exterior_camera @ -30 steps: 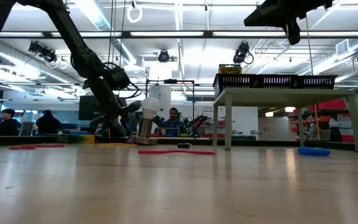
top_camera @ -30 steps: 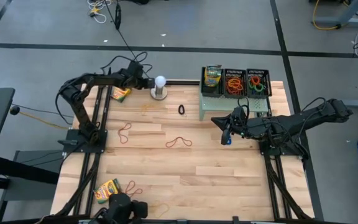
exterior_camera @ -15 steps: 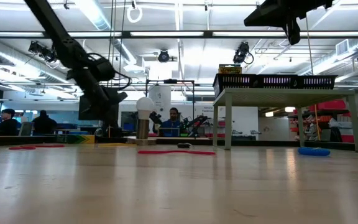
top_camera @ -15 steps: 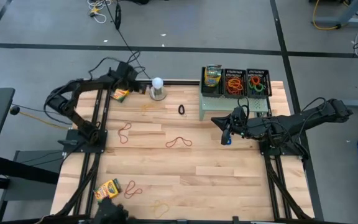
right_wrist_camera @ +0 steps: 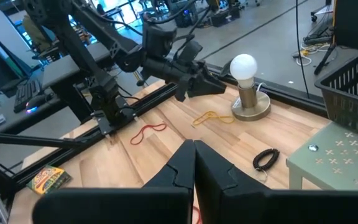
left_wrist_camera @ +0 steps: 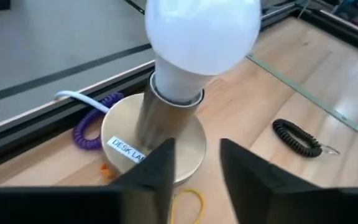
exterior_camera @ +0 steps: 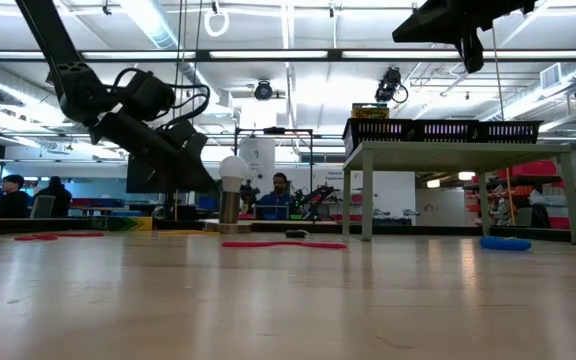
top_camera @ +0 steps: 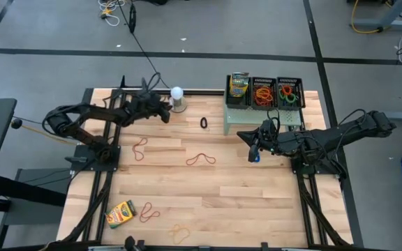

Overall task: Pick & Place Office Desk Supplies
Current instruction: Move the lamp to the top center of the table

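My left gripper [top_camera: 165,111] [left_wrist_camera: 197,167] is open, just left of and nearer than the white-ball lamp [left_wrist_camera: 191,37], touching nothing. A yellow rubber band [left_wrist_camera: 188,200] lies under its fingertips. My right gripper [top_camera: 251,143] [right_wrist_camera: 194,157] is shut and hovers high near the pale green riser [top_camera: 257,117]. Three black mesh baskets [top_camera: 262,92] stand on the riser, one with a crayon box [top_camera: 239,85], two with rubber bands. Another crayon box [top_camera: 121,213] lies flat near the table's near-left corner. Red bands [top_camera: 200,160] [top_camera: 139,146] lie flat mid-table.
A black coiled cord [top_camera: 204,123] lies between lamp and riser, and a purple coil [left_wrist_camera: 95,127] lies behind the lamp base. A blue object [exterior_camera: 508,242] rests on the table below my right gripper. More bands [top_camera: 149,211] [top_camera: 180,232] lie near the near edge. People show beyond the table.
My left gripper drew back from the lamp toward the table's far-left corner, then swung down and toward the near edge, ending low beside the lamp's near-left side. Its arm now covers the crayon box that lay left of the lamp. My right arm kept still.
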